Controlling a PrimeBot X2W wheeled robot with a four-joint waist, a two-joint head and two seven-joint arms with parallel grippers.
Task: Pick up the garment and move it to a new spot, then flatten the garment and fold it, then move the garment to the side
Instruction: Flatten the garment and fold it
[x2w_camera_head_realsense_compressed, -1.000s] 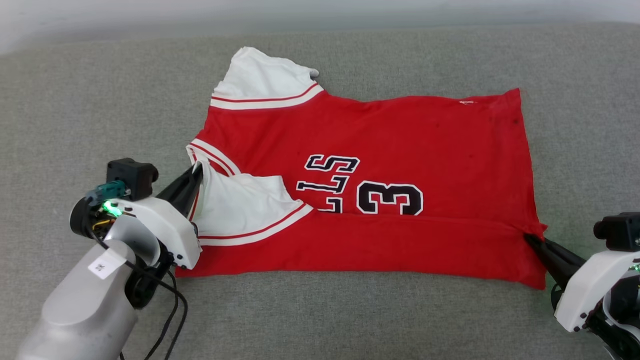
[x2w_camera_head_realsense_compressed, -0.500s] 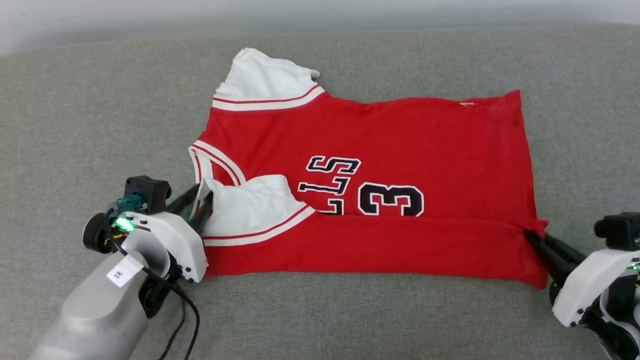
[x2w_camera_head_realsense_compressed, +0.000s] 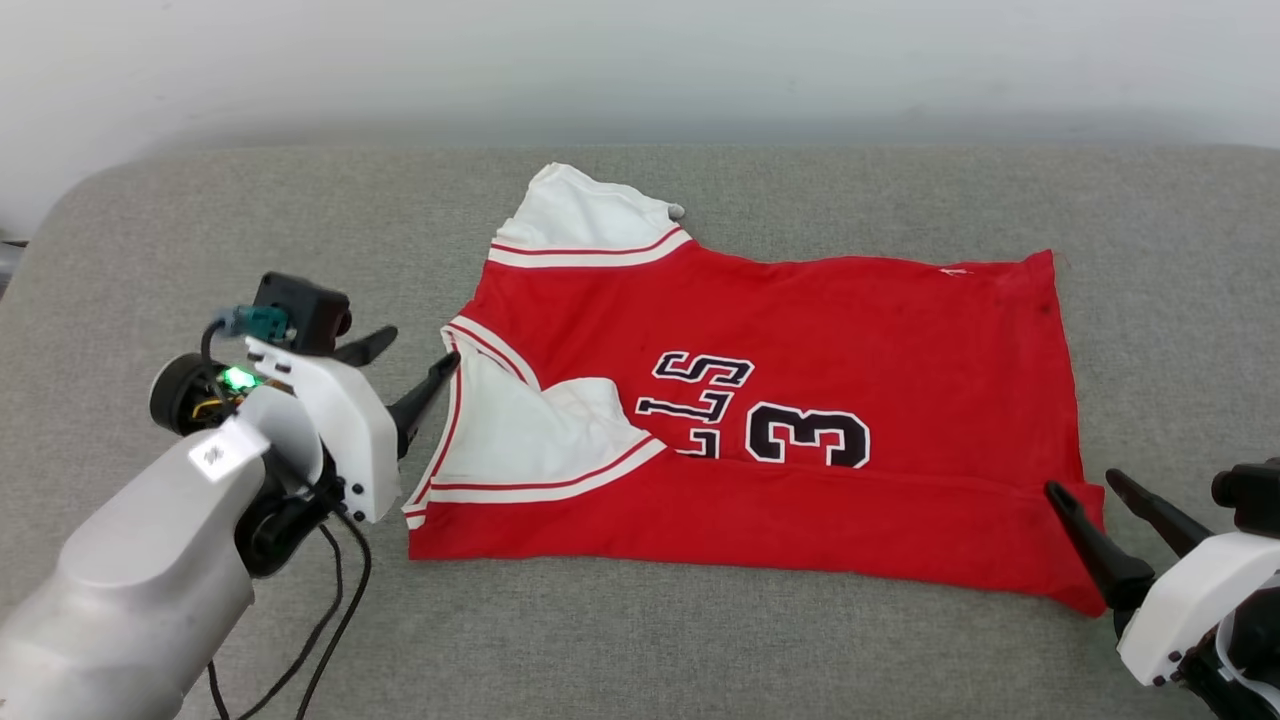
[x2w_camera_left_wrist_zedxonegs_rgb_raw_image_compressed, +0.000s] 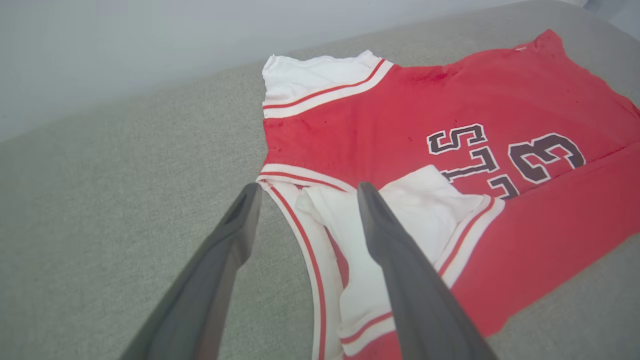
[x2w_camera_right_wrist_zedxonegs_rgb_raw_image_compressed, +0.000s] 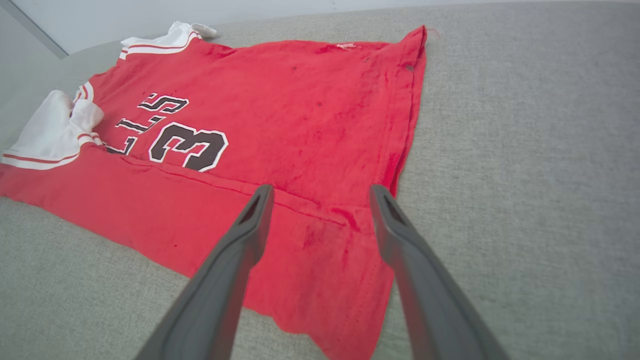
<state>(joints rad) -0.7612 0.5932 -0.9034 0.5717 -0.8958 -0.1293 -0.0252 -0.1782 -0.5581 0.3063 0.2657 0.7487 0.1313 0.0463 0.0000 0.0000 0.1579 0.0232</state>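
Overhead, left gripper (x2w_camera_head_realsense_compressed: 422, 347), right gripper (x2w_camera_head_realsense_compressed: 1081, 481) flank red white-sleeved jersey (x2w_camera_head_realsense_compressed: 850, 330), jaws wide; right wrist view adds hem stitching (x2w_camera_right_wrist_zedxonegs_rgb_raw_image_compressed: 411, 100); grey fabric surface (x2w_camera_head_realsense_compressed: 700, 650), pale wall (x2w_camera_head_realsense_compressed: 640, 60).

Noted on the left forearm (x2w_camera_head_realsense_compressed: 120, 590): a smooth pale grey shell and a small white label (x2w_camera_head_realsense_compressed: 213, 455) with a dark mark. The white wrist housing (x2w_camera_head_realsense_compressed: 345, 440) is dotted with dark screws. A green light (x2w_camera_head_realsense_compressed: 238, 378), teal connector (x2w_camera_head_realsense_compressed: 255, 322) and black camera block (x2w_camera_head_realsense_compressed: 300, 310) are mounted above it, with thin black cables (x2w_camera_head_realsense_compressed: 335, 590) trailed beneath. Both the left gripper (x2w_camera_head_realsense_compressed: 422, 346) and right gripper (x2w_camera_head_realsense_compressed: 1080, 481) are fitted with two long, dark, tapered fingers. The right housing (x2w_camera_head_realsense_compressed: 1190, 600) is white and likewise screwed.
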